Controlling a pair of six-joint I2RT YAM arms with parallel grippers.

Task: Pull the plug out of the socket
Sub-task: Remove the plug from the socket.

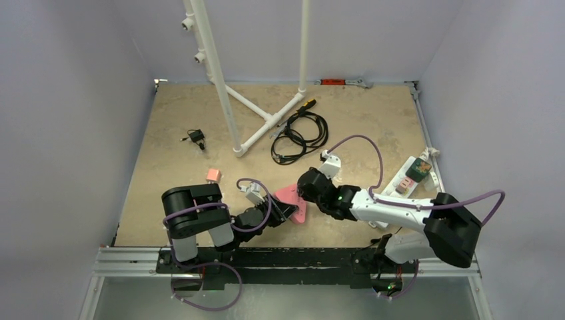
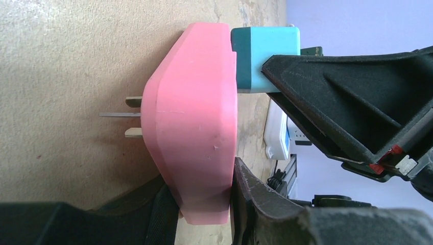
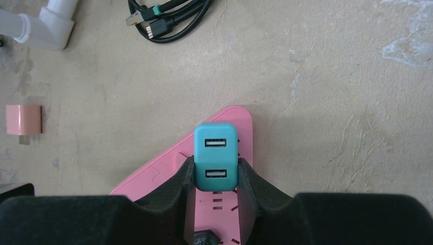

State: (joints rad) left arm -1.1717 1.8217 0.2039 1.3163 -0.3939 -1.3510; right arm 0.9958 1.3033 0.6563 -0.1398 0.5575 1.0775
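The right fingers (image 3: 250,190) are clamped on both sides of the teal plug (image 3: 215,155), which sits in the pink socket (image 2: 194,117). The left fingers (image 2: 260,204) grip the socket's end, near the front middle of the worktop (image 3: 332,76). The left arm (image 1: 200,215) and right arm (image 1: 393,207) reach low toward each other.

The plug (image 3: 215,140) sits in the socket (image 2: 194,122), between my left gripper (image 1: 285,212) and right gripper (image 3: 214,176); a cable coil (image 3: 178,28) lies behind.
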